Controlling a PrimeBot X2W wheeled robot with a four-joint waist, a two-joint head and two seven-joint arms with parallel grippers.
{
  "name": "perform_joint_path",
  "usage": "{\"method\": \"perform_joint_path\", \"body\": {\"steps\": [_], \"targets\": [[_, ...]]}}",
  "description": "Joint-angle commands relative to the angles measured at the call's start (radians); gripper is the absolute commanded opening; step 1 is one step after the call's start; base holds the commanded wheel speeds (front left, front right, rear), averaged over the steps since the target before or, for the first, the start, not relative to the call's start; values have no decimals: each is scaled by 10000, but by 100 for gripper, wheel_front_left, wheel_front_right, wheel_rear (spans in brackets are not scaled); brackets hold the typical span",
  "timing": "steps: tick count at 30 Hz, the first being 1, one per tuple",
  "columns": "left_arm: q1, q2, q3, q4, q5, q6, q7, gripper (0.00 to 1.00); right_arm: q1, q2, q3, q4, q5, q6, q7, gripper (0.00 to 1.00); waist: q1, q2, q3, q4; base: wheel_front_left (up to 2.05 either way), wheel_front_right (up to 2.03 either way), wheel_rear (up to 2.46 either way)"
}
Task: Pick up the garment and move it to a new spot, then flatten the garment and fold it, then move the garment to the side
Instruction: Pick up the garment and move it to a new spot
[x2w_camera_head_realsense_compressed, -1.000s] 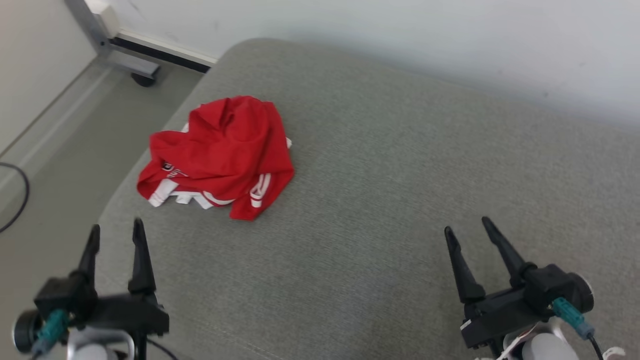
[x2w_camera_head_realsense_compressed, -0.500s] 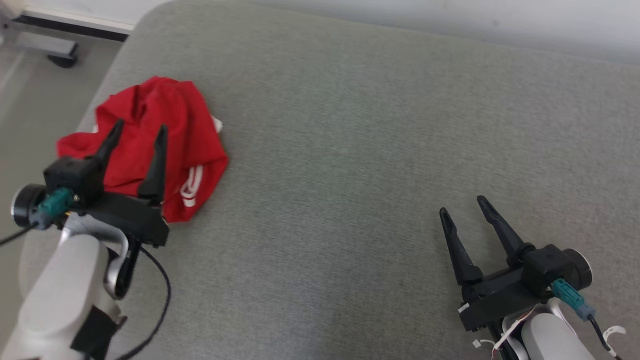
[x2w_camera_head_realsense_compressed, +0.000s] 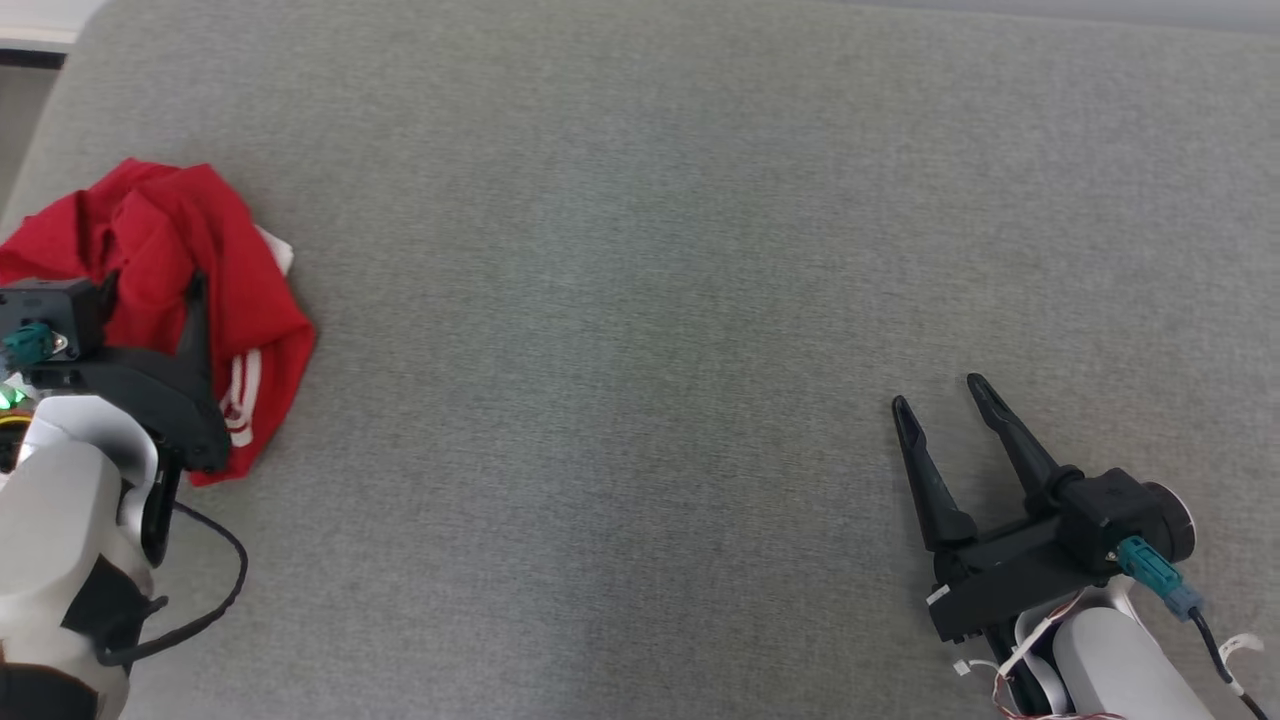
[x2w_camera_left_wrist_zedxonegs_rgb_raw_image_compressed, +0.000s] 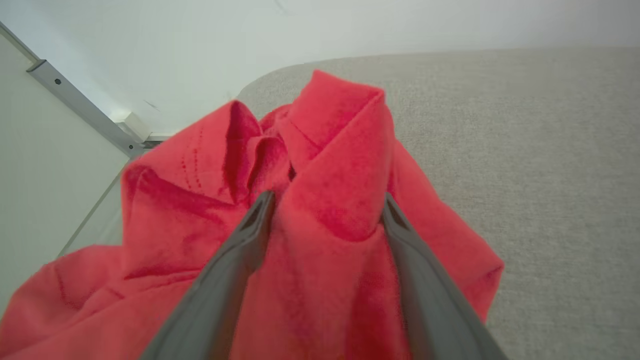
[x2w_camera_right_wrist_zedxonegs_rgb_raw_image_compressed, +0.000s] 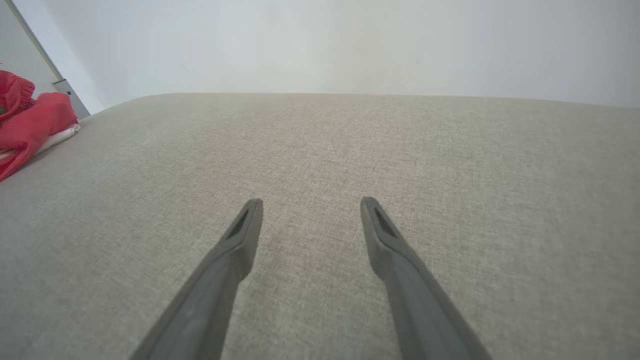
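Observation:
A crumpled red garment (x2w_camera_head_realsense_compressed: 240, 290) with white stripes lies at the left end of the grey upholstered surface (x2w_camera_head_realsense_compressed: 640, 300). My left gripper (x2w_camera_head_realsense_compressed: 150, 290) is down on it, open. In the left wrist view the gripper (x2w_camera_left_wrist_zedxonegs_rgb_raw_image_compressed: 327, 200) stands with its jaws wide apart, and a raised fold of the garment (x2w_camera_left_wrist_zedxonegs_rgb_raw_image_compressed: 330, 125) bulges between the two fingers. My right gripper (x2w_camera_head_realsense_compressed: 938, 394) hovers open at the lower right, far from the cloth, and nothing lies between the spread jaws of that gripper (x2w_camera_right_wrist_zedxonegs_rgb_raw_image_compressed: 311, 201). A corner of the garment (x2w_camera_right_wrist_zedxonegs_rgb_raw_image_compressed: 30, 125) shows at the far left in the right wrist view.
The cushion's rounded left edge (x2w_camera_head_realsense_compressed: 40, 130) drops off just beyond the garment. A pale wall (x2w_camera_right_wrist_zedxonegs_rgb_raw_image_compressed: 320, 45) runs behind the surface, and a metal frame post (x2w_camera_left_wrist_zedxonegs_rgb_raw_image_compressed: 75, 102) stands near the left corner. A black cable (x2w_camera_head_realsense_compressed: 215, 590) hangs from my left arm.
My left gripper has gone forward from short of the garment onto it, its fingers now straddling a fold. The head camera has swung right and down. The right gripper has also moved, and is lower.

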Motion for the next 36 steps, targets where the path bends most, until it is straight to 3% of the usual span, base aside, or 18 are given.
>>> {"method": "perform_joint_path", "body": {"steps": [1, 2, 3, 11, 20, 28, 36], "targets": [[-204, -63, -24, 335, 65, 108, -84, 80, -26, 60, -34, 50, 60, 12, -4, 100, -1, -1, 132, -278, 0, 0, 0], [-277, -98, -62, 430, 129, 148, -141, 16, -25, 82, -50, 78, 69, 12, -4, 100, -1, -1, 105, -295, 0, 0, 0], [-336, -139, -82, 535, 132, 160, -183, 0, -29, 95, -59, 103, 87, 12, -4, 100, -1, -1, 74, -303, 0, 0, 0], [-858, -66, -426, 351, 551, -29, -589, 0, 39, 404, -40, 169, 163, 12, -3, 100, -1, -1, -388, -323, 0, 0, 0], [-1349, -451, -741, -1566, 1056, -249, -639, 0, 210, 919, -94, 321, 242, 12, -3, 100, -1, -1, -1084, -644, 0, 0, 0], [-739, -1777, -881, -3212, 976, -351, -641, 0, 323, 1226, -284, 439, 305, 12, -3, 100, -1, -1, -1480, -1453, 0, 0, 0], [407, -3048, -1404, -3951, 663, -346, -644, 0, 436, 1445, -396, 498, 363, 12, -3, 100, -1, -1, -1577, -2675, 0, 0, 0]]}}
